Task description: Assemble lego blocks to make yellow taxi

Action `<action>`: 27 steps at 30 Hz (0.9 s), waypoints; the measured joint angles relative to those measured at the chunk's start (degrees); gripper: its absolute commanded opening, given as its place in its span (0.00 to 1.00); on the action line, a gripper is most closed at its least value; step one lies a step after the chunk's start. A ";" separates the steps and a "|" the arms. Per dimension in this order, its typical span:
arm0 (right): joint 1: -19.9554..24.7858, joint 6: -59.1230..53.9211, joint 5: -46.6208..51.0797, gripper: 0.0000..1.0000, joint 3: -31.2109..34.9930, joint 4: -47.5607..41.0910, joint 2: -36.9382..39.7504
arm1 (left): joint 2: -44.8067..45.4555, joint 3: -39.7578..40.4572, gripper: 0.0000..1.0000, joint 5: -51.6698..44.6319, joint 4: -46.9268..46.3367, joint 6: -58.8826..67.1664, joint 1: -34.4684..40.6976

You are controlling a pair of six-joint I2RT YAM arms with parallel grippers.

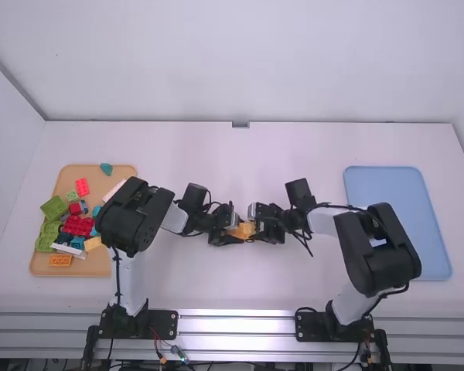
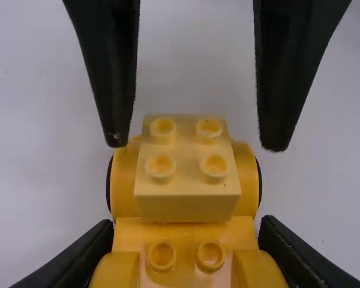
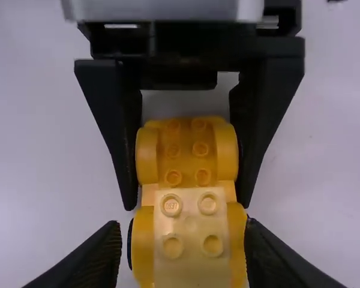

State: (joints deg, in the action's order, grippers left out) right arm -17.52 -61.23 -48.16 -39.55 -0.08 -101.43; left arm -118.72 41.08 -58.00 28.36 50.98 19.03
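Observation:
In the high view my left gripper and my right gripper meet around an orange-yellow car base near the table's middle. The left wrist view has my left gripper shut on the near part of the base. A pale yellow brick with several studs sits on the base's far end. My right gripper, in the right wrist view, stands open around that end, one finger on each side of the pale brick and the wheels.
At the far left a wooden tray holds loose bricks, among them a red block and a green block. A blue tray lies at the right.

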 measured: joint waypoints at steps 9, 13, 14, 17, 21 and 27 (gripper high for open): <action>2.51 -1.84 -4.37 0.00 -0.94 -2.05 2.34 | 0.00 0.00 0.53 0.00 0.04 -0.02 0.00; 0.00 -1.86 -1.53 0.00 -0.94 -2.08 2.34 | 0.00 0.00 0.52 0.00 0.04 -0.02 0.00; -0.50 -1.81 -0.94 0.00 -0.94 -1.99 2.34 | 0.00 0.00 0.52 0.00 0.07 -0.02 0.00; -1.97 -0.66 1.49 0.00 -0.94 -0.87 1.73 | 0.02 0.00 0.51 -0.02 0.07 -0.02 0.00; -2.19 1.49 3.30 0.00 -1.09 0.04 0.76 | 0.02 0.00 0.50 -0.02 0.07 -0.02 0.00; -2.19 2.23 3.91 0.00 -1.49 -1.01 0.79 | 0.00 0.00 0.50 -0.02 0.04 -0.02 0.00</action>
State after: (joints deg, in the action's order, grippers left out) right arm -19.70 -59.00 -44.25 -41.04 -1.08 -100.64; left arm -118.72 41.08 -58.02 28.40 50.96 19.03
